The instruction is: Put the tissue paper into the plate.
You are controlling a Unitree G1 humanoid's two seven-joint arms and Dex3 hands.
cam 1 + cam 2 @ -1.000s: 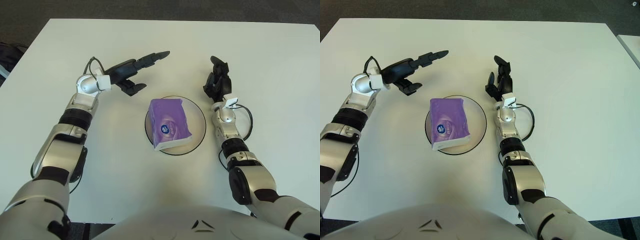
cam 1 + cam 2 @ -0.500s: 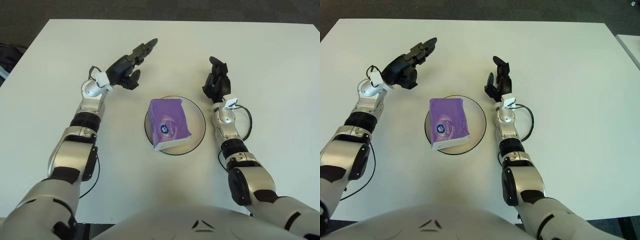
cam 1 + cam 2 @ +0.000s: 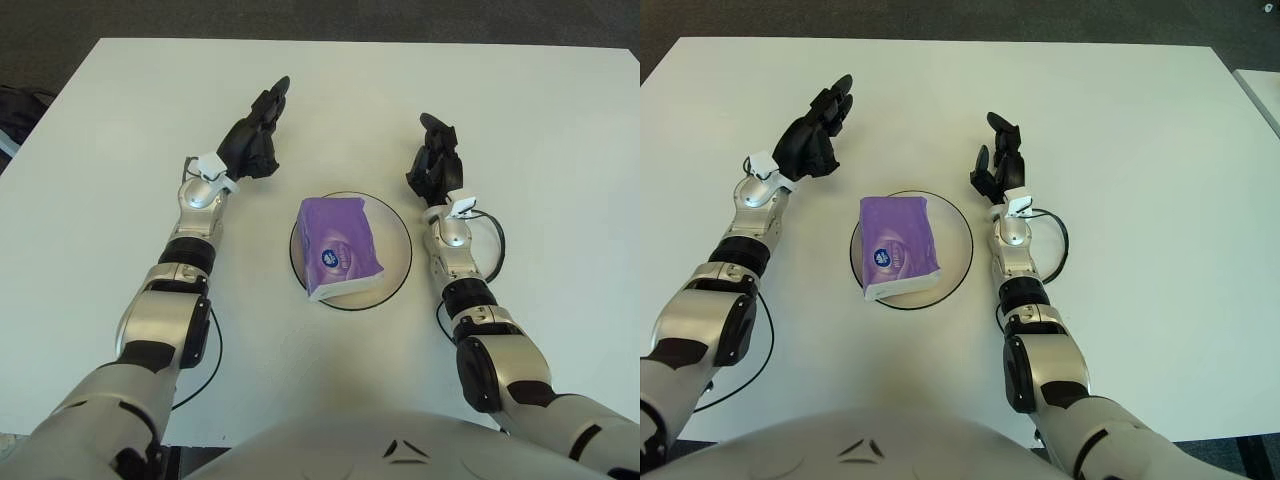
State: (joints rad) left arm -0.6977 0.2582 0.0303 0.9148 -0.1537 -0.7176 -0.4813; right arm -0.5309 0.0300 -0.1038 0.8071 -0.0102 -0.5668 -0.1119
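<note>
Item: purple soft-plastic pack of tissue paper (image 3: 341, 246). Location: lying flat inside the round clear glass plate with a dark rim (image 3: 398, 228), on the white table (image 3: 540, 130). The near end of the pack reaches the plate's front rim and may overhang it slightly; its far end reaches the far-left rim.

Item: left hand (image 3: 255, 135). Location: raised above the table, to the left of and beyond the plate, apart from the pack. Fingers extended and close together, holding nothing.

Item: right hand (image 3: 435, 165). Location: just beside the plate's right rim, upright, apart from the pack. Fingers relaxed and parted, holding nothing.

Status, judged: placement looks complete; the pack is in the plate with both hands clear.

Risks, judged:
- The right hand is close to the rim; a sideways or downward sweep on retreat could knock the plate and slide it across the smooth table.
- The pack's near end is at the rim; a jolt to the plate could tip it partly out.
</note>
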